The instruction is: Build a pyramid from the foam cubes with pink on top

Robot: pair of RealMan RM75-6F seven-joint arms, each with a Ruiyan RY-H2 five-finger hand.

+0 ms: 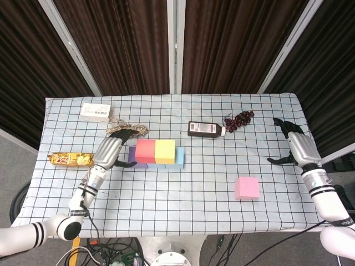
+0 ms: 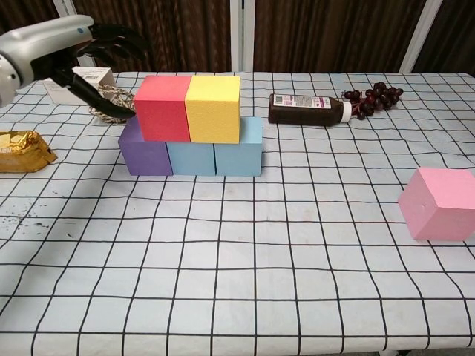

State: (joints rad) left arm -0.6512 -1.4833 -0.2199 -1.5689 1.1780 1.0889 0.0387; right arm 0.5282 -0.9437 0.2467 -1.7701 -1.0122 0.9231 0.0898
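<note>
pink cube [image 2: 439, 203]: alone, upright, no long axis | left hand [image 1: 110, 150], right hand [image 1: 300, 146]: fingers apart, empty

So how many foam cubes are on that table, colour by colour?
Purple cube: 1
Light blue cubes: 2
Red cube: 1
Yellow cube: 1
Pink cube: 1
Total: 6

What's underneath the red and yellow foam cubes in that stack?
The red foam cube and yellow foam cube sit on a row of three: a purple cube and two light blue cubes. Their top faces are mostly covered.
</note>
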